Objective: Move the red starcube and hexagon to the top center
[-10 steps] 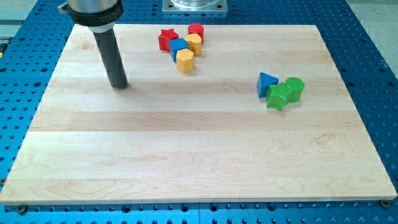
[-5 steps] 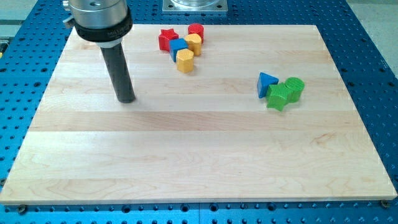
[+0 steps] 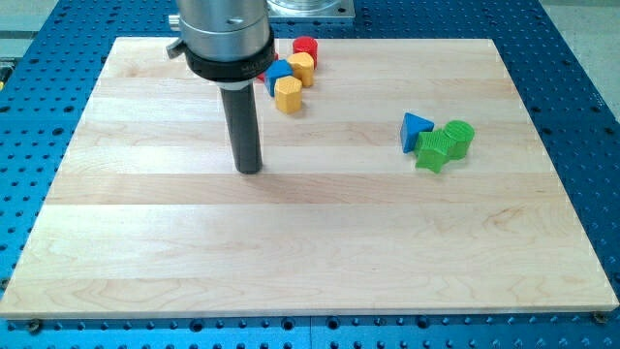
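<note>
My tip [image 3: 250, 169] rests on the wooden board [image 3: 310, 242], left of centre, below and a little left of a cluster at the view's top centre. In that cluster a red hexagon-like block [image 3: 305, 46] sits at the top, with a yellow block [image 3: 302, 67] just below it, a blue block [image 3: 279, 71] to the left and a second yellow block [image 3: 288, 94] lowest. The red star block is almost fully hidden behind the arm's body; only a sliver shows beside the blue block.
At the right, a blue triangle block [image 3: 415, 130] touches a green star-like block [image 3: 435, 150] and a green round block [image 3: 459, 137]. A metal mount [image 3: 310, 8] stands at the board's top edge.
My tip has moved to the right and downward across the board, from the upper left toward the centre. The arm now covers the red star block. No block has moved.
</note>
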You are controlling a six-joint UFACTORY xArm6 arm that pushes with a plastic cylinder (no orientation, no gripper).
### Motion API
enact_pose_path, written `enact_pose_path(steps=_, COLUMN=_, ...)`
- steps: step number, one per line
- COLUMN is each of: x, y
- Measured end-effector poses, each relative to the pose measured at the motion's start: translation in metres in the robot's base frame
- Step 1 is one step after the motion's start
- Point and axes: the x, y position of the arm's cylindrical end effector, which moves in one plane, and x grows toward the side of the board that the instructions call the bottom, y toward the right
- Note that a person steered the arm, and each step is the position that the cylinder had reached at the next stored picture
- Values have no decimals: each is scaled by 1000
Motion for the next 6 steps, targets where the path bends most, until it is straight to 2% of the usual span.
enact_pose_path(steps=2, x=9, y=29)
enact_pose_path(steps=4, x=9, y=31)
enact_pose_path(steps=5, x=53, y=33)
enact_pose_path(steps=6, x=80, y=37)
